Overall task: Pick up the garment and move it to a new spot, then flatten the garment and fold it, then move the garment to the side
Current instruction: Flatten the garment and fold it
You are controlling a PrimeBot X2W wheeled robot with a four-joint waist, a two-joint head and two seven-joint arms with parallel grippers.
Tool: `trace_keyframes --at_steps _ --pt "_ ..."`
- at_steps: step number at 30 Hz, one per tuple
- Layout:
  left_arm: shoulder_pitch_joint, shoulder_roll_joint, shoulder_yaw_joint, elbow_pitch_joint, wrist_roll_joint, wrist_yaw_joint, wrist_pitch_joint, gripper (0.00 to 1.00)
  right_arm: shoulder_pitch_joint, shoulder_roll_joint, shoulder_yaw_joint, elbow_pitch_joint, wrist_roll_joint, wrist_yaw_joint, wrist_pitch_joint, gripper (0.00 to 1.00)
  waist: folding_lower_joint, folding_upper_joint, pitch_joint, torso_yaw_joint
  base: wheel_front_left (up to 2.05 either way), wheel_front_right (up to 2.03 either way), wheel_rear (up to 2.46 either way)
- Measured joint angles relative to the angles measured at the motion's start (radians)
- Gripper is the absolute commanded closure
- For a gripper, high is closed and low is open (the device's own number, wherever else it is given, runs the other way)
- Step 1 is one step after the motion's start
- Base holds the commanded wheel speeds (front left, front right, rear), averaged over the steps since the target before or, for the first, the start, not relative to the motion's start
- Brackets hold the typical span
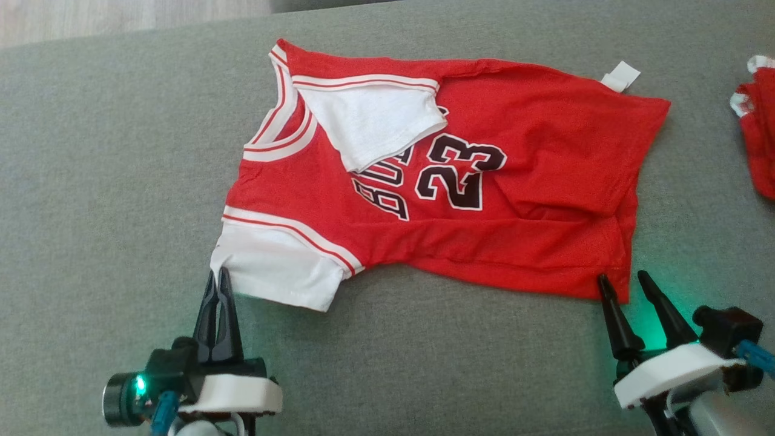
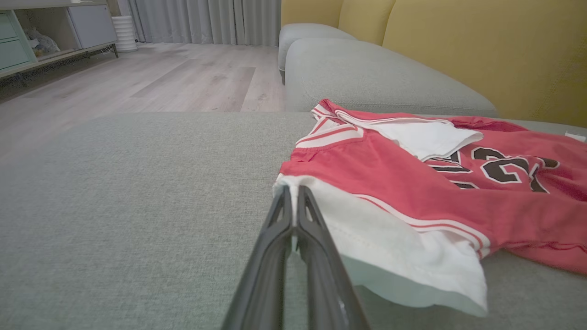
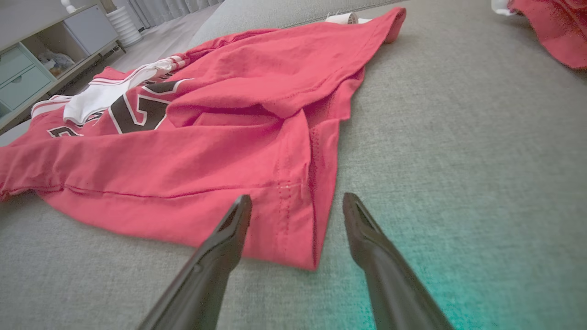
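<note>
A cabinet (image 2: 27,41) stands far off past the red shirt (image 1: 514,151). It has pale green drawers and one open box. Something small sits in that box, but it is too blurry to tell what. A white ribbed tub (image 2: 124,33) stands next to the cabinet.

The red shirt lies on a big grey cushion (image 1: 91,194). Past the shirt's neck end there is a wood floor (image 2: 160,78) and long grey curtains (image 2: 206,20). A yellow sofa back (image 2: 481,50) rises behind the shirt. Another red cloth (image 1: 760,139) lies on the cushion, well apart from the shirt's bottom end.

The shirt is spread out, front side up, with a black 23 on it. It is not smooth; the cloth has folds and bumps. One white sleeve is folded over onto the chest. The other white sleeve (image 1: 275,272) sticks out at the near side. A little white tag (image 1: 620,77) pokes out at the far bottom corner.

The left gripper (image 1: 219,281) is at the tip of that near sleeve. Its two dark fingers are pressed tight together and pinch the sleeve's corner. The sleeve lies low on the cushion.

The right gripper (image 1: 623,278) is at the shirt's near bottom corner. Its fingers stand wide apart and hold nothing. One finger is over the red hem, and the other is over bare cushion just beside it.
</note>
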Motion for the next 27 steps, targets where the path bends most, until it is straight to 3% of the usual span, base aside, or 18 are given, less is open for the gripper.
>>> trace_keyframes --at_steps 5,9,10,13,14,15,16,21,27 --pt "0.0 0.0 -0.002 -0.002 0.007 0.002 0.0 1.0 -0.042 -0.025 0.046 0.029 0.051 0.0 0.0 0.0 0.0 0.0 0.006 0.013 0.0 0.0 0.0" --pt "0.0 -0.001 -0.003 -0.003 0.007 0.004 0.0 1.0 -0.063 -0.039 0.083 0.042 0.087 0.0 -0.002 0.2 0.0 0.0 0.009 0.023 0.0 0.0 0.0" --pt "0.0 -0.001 -0.003 -0.003 0.007 0.004 0.0 1.0 -0.065 -0.041 0.089 0.045 0.093 0.0 -0.002 0.27 0.0 0.0 0.009 0.024 0.0 0.0 0.0" --pt "0.0 -0.001 -0.003 -0.002 0.007 0.004 0.0 1.0 -0.067 -0.055 0.104 0.056 0.106 0.0 -0.002 0.62 0.0 0.0 0.004 0.029 0.0 0.0 0.0" --pt "0.0 -0.001 -0.003 -0.001 0.007 0.004 0.0 1.0 -0.067 -0.057 0.106 0.057 0.111 0.0 -0.002 0.67 0.0001 0.0 0.001 0.03 0.0 0.0 0.0" --pt "0.0 -0.001 -0.002 -0.001 0.007 0.004 0.0 1.0 -0.067 -0.06 0.107 0.057 0.116 0.0 -0.002 0.8 0.0 0.0 -0.002 0.03 0.0 0.0 0.0" --pt "0.0 -0.001 -0.002 -0.001 0.007 0.004 0.0 1.0 -0.067 -0.063 0.108 0.056 0.121 0.0 -0.002 1.0 0.0 0.0 -0.006 0.03 0.0 0.0 0.0" --pt "0.0 -0.001 0.001 -0.021 0.007 0.001 0.0 1.0 -0.05 -0.083 0.099 0.009 0.13 0.0 -0.003 1.0 -0.0001 0.0 -0.033 0.028 0.0 0.0 0.0" --pt "0.0 0.009 0.04 -0.108 -0.037 -0.039 -0.001 1.0 -0.028 -0.132 0.022 -0.179 0.123 0.0 -0.003 1.0 0.0 0.0 -0.061 0.007 0.0 0.0 0.0"
